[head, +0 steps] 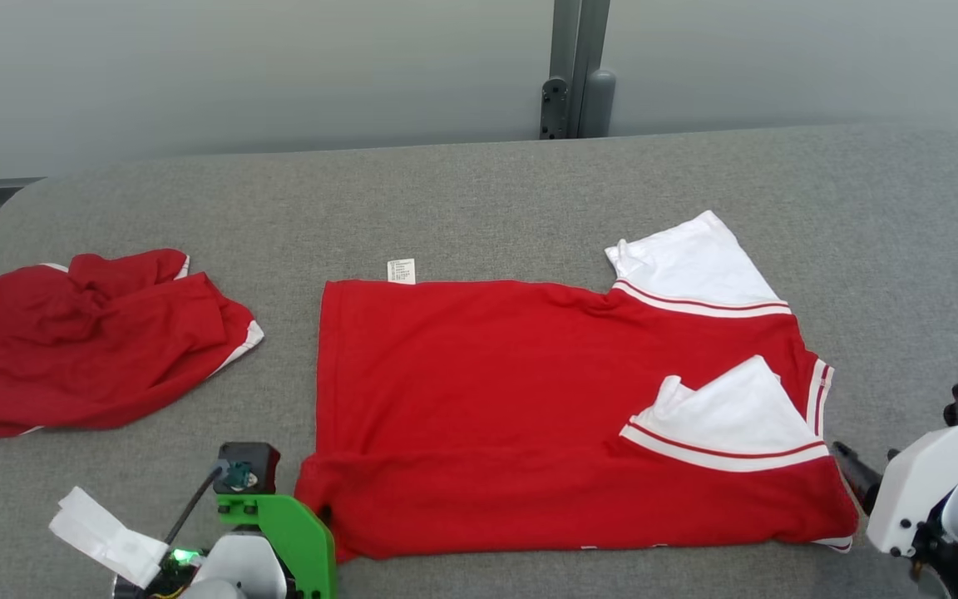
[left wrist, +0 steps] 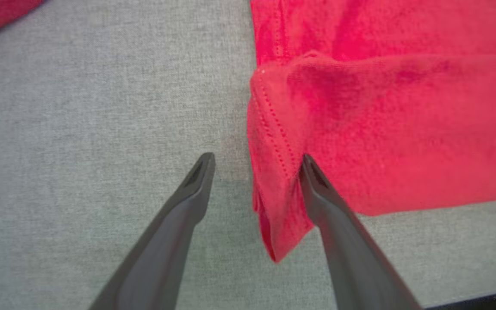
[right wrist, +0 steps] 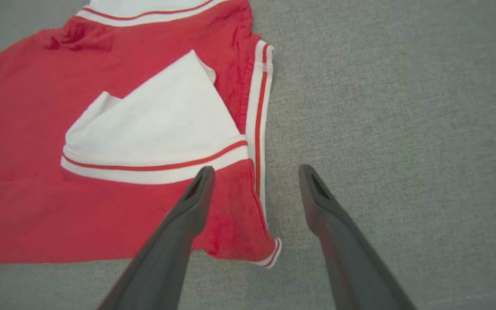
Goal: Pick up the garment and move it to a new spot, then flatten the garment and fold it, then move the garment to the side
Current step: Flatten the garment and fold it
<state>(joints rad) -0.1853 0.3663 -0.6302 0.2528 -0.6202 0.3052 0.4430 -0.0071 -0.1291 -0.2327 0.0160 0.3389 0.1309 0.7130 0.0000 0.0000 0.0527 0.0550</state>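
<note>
In the head view, the red garment point(head: 487, 399) is lying flat on the grey table point(head: 479, 183), folded into a broad rectangle. Two white sleeves are showing at the garment's right end, one point(head: 695, 266) reaching past its far edge and the other point(head: 728, 416) lying on top of it. A crumpled red shirt point(head: 88, 341) is sitting well apart to the garment's left. The green bracket point(head: 288, 524) on my left arm is hovering at the garment's near left corner.

In the left wrist view, my left gripper point(left wrist: 256, 159) is standing wide open astride that corner, gripping nothing. One finger point(left wrist: 330, 215) is lying against the garment's doubled, stitched hem.

In the right wrist view, my right gripper point(right wrist: 256, 168) is also gaping wide and holding nothing. One finger point(right wrist: 187, 211) is hanging over the garment's red cloth, just beside the striped sleeve, and the other point(right wrist: 330, 211) is just off the garment's edge.
</note>
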